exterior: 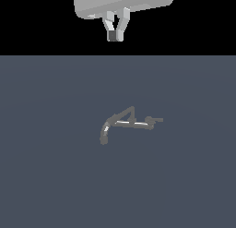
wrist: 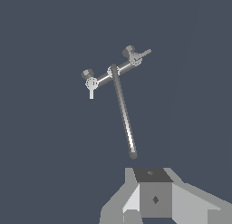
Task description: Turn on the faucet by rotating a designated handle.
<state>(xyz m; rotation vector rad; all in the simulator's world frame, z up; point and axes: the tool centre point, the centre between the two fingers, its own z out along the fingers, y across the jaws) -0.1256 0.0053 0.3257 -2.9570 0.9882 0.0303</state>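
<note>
The faucet (exterior: 126,124) is a small grey fixture on the dark floor, with a curved downturned spout (exterior: 104,134), a shiny straight bar and a triangular strut. The handle (exterior: 156,119) is a short grey stub on a small knob at the bar's end, toward the exterior view's right. My gripper (exterior: 115,36) hangs high above and behind the faucet, far from it, shut and empty. In the wrist view the faucet (wrist: 122,109) shows from above, with the handle (wrist: 144,52) at one end of the bar. My gripper (wrist: 153,196) is at the frame edge, just short of the spout tip.
A second short pale stub (wrist: 91,92) sticks out at the other end of the bar. The flat dark grey floor (exterior: 55,176) lies all around the faucet. No other objects show.
</note>
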